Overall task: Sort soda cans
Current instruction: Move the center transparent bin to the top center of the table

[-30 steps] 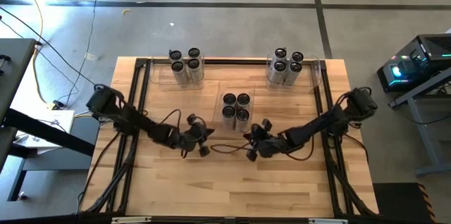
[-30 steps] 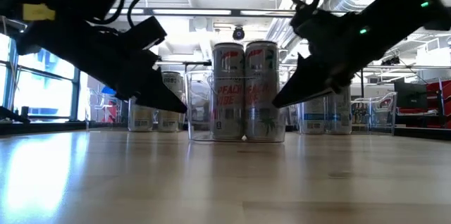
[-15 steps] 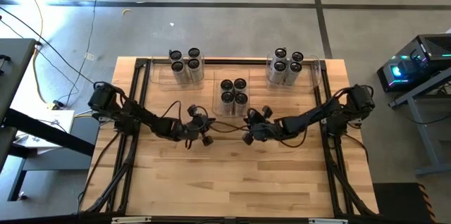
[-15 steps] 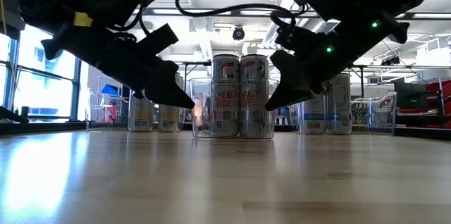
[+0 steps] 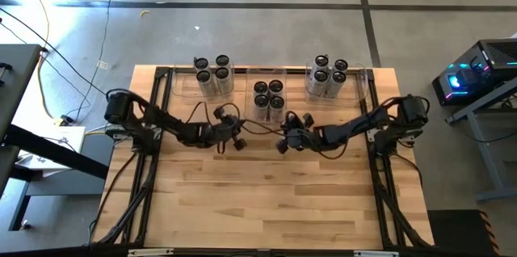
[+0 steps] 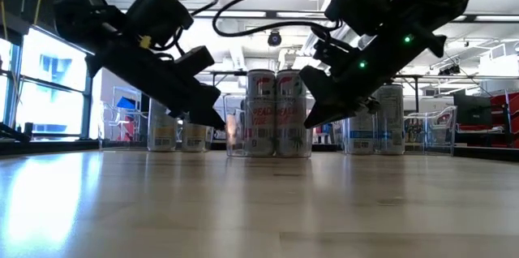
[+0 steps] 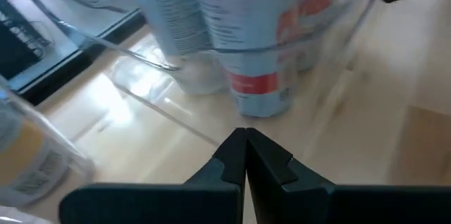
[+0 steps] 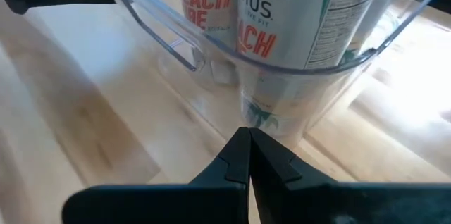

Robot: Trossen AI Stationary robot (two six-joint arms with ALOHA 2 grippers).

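Between the 2 dark arms, near the far edge of the pale wooden table (image 5: 266, 200), stands a clear rectangular plastic bin (image 5: 269, 105) holding 4 silver-grey soda cans with dark round tops (image 5: 268, 95), their sides printed with red lettering. To either side of it along the far edge sit 2 more clear bins, the left bin (image 5: 212, 84) with 4 look-alike cans (image 5: 213, 71) and the right bin (image 5: 333, 82) with another 4 cans (image 5: 328, 72).

Left gripper (image 5: 236, 138) sits low just off the middle bin's near-left corner with its 2 fingers pressed together, holding nothing; the left wrist view shows its joined tips (image 7: 245, 146) pointing at the bin's clear wall and the cans inside. Right gripper (image 5: 284, 139) mirrors it at the near-right corner, fingers likewise pressed together and empty, tips (image 8: 248, 146) aimed at the bin's lower wall.

Closed fingers make a blunt point, which suits shoving a bin rather than picking cans one by one. Placing 1 gripper at each near corner would keep the bin square as it slides. Whether either tip actually touches the plastic cannot be told. Judging by the layout, the middle bin is close to lining up with its 2 neighbours.
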